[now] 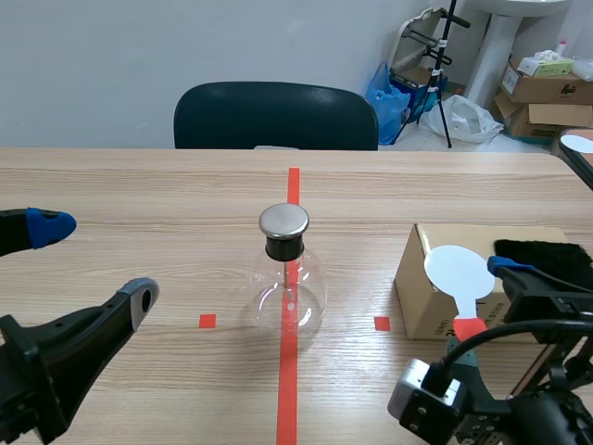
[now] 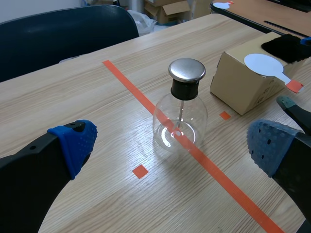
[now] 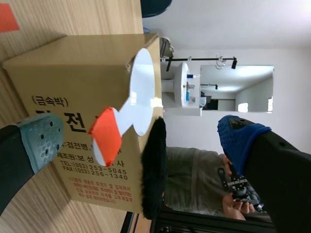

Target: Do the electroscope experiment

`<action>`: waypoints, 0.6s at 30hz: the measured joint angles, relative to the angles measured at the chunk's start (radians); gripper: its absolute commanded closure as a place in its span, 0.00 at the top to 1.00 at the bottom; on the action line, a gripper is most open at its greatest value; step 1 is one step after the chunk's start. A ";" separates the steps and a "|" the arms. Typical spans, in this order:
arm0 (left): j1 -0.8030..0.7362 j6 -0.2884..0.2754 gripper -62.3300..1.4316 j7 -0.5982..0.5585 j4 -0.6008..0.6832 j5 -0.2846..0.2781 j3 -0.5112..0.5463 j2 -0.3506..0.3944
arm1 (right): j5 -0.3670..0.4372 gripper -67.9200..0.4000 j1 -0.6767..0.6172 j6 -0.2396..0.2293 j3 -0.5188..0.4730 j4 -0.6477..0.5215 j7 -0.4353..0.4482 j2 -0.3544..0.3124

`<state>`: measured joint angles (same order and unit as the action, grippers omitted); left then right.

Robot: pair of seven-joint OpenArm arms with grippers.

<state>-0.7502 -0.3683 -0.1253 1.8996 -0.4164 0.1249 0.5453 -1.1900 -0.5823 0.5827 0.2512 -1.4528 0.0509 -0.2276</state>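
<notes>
Electroscope (image 1: 288, 278): glass flask, metal cap, upright on the centre tape line. Box (image 1: 422, 297): to its right, bearing a white paddle (image 1: 460, 273) and black cloth (image 1: 542, 252). Left gripper (image 1: 93, 261): near left, fingers wide apart, empty. Right gripper (image 3: 141, 138): near right, spread wide beside the paddle's red handle, gripping nothing.

Lit brightly and evenly from overhead, with only faint, soft shadows on the table (image 1: 139, 204) under the glass flask (image 1: 288, 292) and at the foot of the cardboard box (image 1: 422, 287). Small white glints on the flask's belly and a dull sheen on its metal cap (image 2: 186, 69) in the left wrist view. Glare along the white disc (image 3: 142, 87) in the right wrist view, against a pale, washed-out wall (image 3: 218, 34).
</notes>
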 measured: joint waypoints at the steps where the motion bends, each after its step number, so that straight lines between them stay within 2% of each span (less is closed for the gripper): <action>1: 0.000 0.000 1.00 0.000 0.000 0.000 0.000 0.000 | 0.000 1.00 0.000 -0.004 0.000 0.000 0.000 0.000; 4: 0.000 0.000 1.00 0.000 0.000 0.000 0.000 0.000 | -0.008 1.00 0.000 -0.022 0.000 0.000 0.000 0.000; 6: 0.000 0.000 1.00 0.000 0.000 0.000 0.000 0.000 | -0.008 0.93 0.000 -0.026 0.000 0.000 0.000 0.000; 9: 0.000 0.000 1.00 0.000 0.000 0.000 0.000 0.000 | -0.015 0.70 0.000 -0.026 0.000 0.000 0.000 0.000; 14: 0.000 0.000 1.00 0.000 0.000 0.000 0.000 0.000 | -0.023 0.24 0.000 -0.026 0.000 0.001 0.000 0.000; 17: 0.000 0.000 1.00 0.000 0.000 0.000 0.000 0.000 | -0.023 0.03 0.000 -0.026 0.000 0.001 0.000 0.000; 18: 0.000 0.000 1.00 0.000 0.000 0.000 0.000 0.000 | -0.023 0.02 0.000 -0.026 0.000 0.001 0.000 0.000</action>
<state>-0.7502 -0.3683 -0.1253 1.8996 -0.4164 0.1249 0.5453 -1.2125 -0.5823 0.5571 0.2508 -1.4517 0.0505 -0.2276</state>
